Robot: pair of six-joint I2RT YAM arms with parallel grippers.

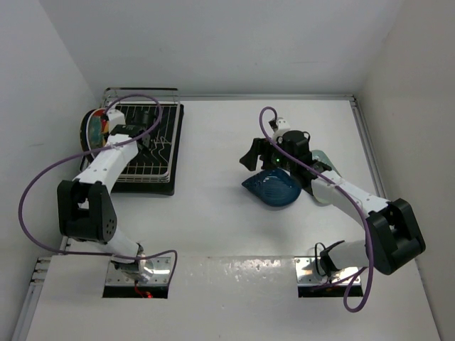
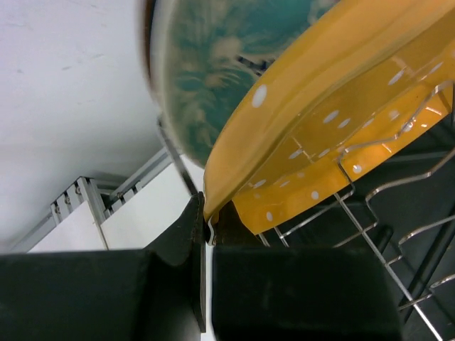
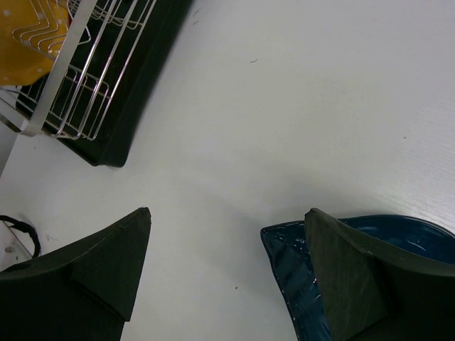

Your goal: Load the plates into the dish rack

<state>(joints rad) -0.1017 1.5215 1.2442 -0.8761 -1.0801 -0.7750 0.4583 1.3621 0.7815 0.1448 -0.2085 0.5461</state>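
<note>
The jaws of the right gripper (image 3: 227,213) stand wide apart over the white bench (image 3: 298,106). The right jaw overlaps the pointed end of the blue plate (image 3: 291,273). Far up-left of that plate, the dish rack (image 3: 85,99) holds a yellow plate (image 3: 21,42).

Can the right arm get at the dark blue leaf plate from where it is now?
Probably yes: the right gripper stands open at the tip of the blue leaf plate, one finger over its rim, and nothing visible lies on it.

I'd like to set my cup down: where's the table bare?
Bare: the strip between the dish rack and the dark blue plate, plus the far right corner. Crowded: the rack's left end and around the right arm.
</note>
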